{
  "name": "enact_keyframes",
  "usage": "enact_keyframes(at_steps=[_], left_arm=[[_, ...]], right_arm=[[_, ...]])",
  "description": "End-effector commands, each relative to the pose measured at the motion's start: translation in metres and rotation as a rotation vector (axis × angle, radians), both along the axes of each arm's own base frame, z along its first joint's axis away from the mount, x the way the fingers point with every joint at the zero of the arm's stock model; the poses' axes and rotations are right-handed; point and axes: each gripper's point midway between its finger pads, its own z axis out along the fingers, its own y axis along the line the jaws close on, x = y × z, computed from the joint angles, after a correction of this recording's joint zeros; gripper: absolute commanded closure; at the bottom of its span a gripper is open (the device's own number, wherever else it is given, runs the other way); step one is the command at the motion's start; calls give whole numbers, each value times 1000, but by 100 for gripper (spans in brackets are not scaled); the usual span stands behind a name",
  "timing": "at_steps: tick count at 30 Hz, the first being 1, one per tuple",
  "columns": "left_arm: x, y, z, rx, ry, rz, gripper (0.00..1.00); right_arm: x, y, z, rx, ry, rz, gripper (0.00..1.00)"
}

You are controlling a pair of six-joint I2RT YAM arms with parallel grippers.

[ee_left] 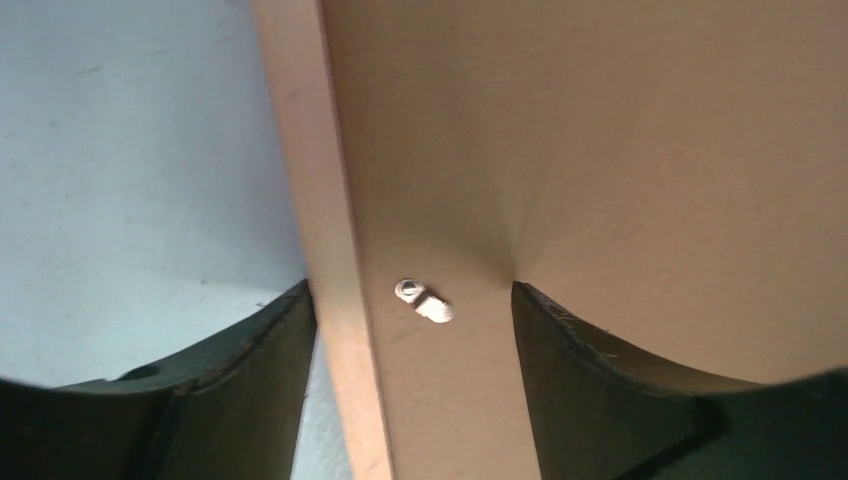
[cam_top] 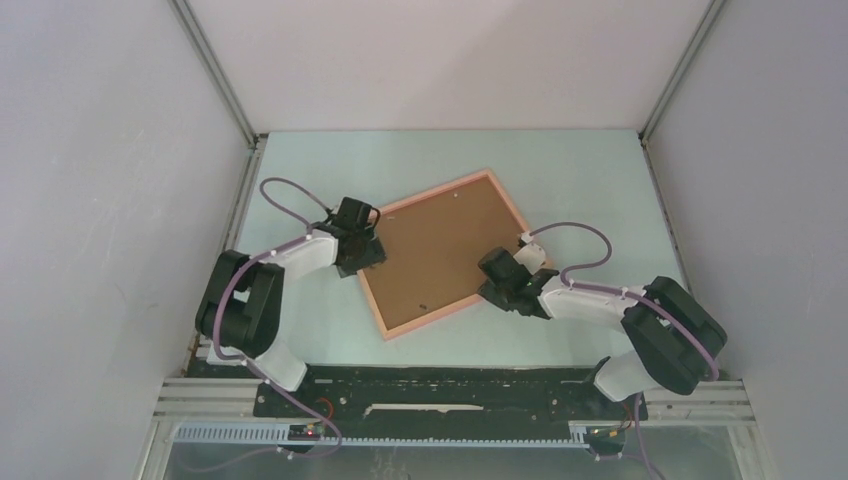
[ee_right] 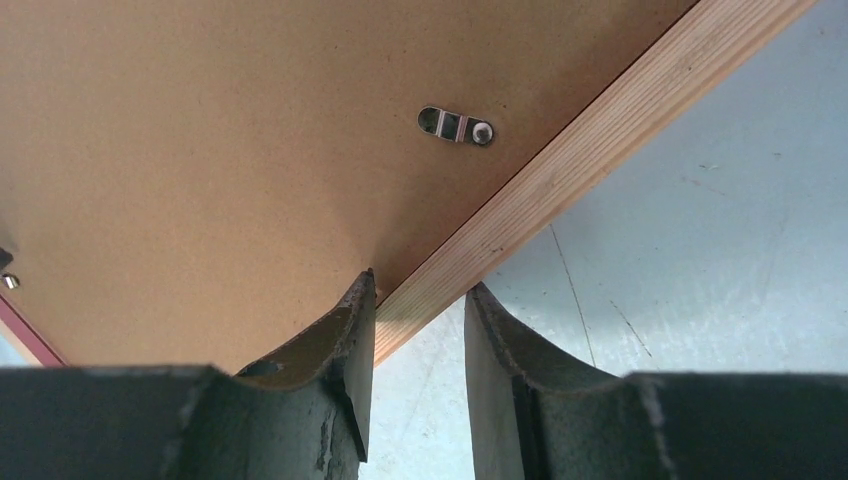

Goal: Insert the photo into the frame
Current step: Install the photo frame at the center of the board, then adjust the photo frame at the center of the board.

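Observation:
The salmon-pink frame [cam_top: 440, 190] lies flat and turned diagonally on the table. The plain brown backing board [cam_top: 440, 255] fills it, and the photo is hidden. My left gripper [cam_top: 362, 258] is open over the frame's left edge. In the left wrist view it [ee_left: 410, 300] straddles the rail [ee_left: 310, 180] and a small metal turn tab [ee_left: 422, 300] on the board [ee_left: 600, 150]. My right gripper [cam_top: 500, 285] is closed on the frame's front edge. In the right wrist view it [ee_right: 422, 290] straddles the wooden rail [ee_right: 600, 140], with one finger over the board [ee_right: 200, 150] and another tab [ee_right: 456, 126] ahead.
The pale green table [cam_top: 580, 180] is enclosed by grey walls with aluminium posts [cam_top: 215, 75] at the back corners. A black rail [cam_top: 450, 385] with the arm bases runs along the near edge.

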Motion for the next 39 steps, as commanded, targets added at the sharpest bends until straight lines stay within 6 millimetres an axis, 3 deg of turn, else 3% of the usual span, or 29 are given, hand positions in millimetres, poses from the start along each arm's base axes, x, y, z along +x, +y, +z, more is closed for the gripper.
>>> enact_keyframes(at_steps=[1,4,6,8,10,13,19,23,28,35,39], left_arm=[[51,-29,41,-59,-175,-142,22],[55,-32,50,-36,-176,-221,10],[50,-29,50,-10,-143,-239,1],[44,-26,51,-4,-140,-243,0],[37,-20,53,12,-144,-234,0],[26,-8,55,51,-143,-213,0],[12,-4,53,45,-135,-220,0],[4,-10,45,-6,-119,-217,0],[-8,-13,33,-63,-124,-182,0],[-21,-15,15,-99,-108,-176,2],[-22,-17,11,-118,-110,-152,6]], right_arm=[[-18,26,-1,18,3,200,93],[-20,39,9,19,-54,358,84],[-29,55,22,74,-96,517,68],[-34,56,39,72,-154,615,54],[-34,51,58,42,-222,691,37],[-22,25,82,-42,-272,715,25],[17,-31,92,-6,-255,581,21],[29,-53,89,5,-245,498,19],[32,-56,87,150,-183,429,19],[30,-59,64,146,-110,389,21],[47,-85,59,93,-114,309,21]])
